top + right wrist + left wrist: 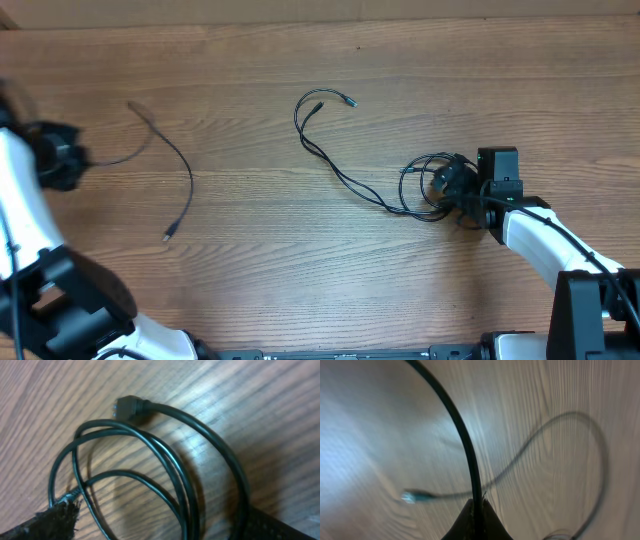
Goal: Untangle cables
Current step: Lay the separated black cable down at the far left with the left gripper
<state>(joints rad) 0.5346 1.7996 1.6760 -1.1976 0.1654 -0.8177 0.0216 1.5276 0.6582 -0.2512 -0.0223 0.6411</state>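
Left gripper (pixel 477 512) is pinched tight on the lone cable (pixel 190 180) at the left of the table (pixel 300 290). On its wrist view the cord runs straight into the closed fingertips, and a plug tip (pixel 410 496) lies free on the wood beyond. I judge I'm holding it that way to draw this cord clear of the rest, and it lies well apart from them.

Right gripper (pixel 455 187) hangs over the coil (pixel 428 180) at the right of the table. Its fingers (pixel 57 517) are spread wide and the loops lie between them ungripped. I read that as a stance for taking hold of one single loop. An angled plug (pixel 125 407) sits at the coil's edge.

From the coil a pair of strands (pixel 345 180) trails up and left toward the middle of the table, ending in two silver tips (pixel 350 101) near each other.

My count is two grippers, one cable separated, and one bunch with two strands and two tips leading out of it. Whether that bunch is two cables I cannot tell for certain, though I would guess so.
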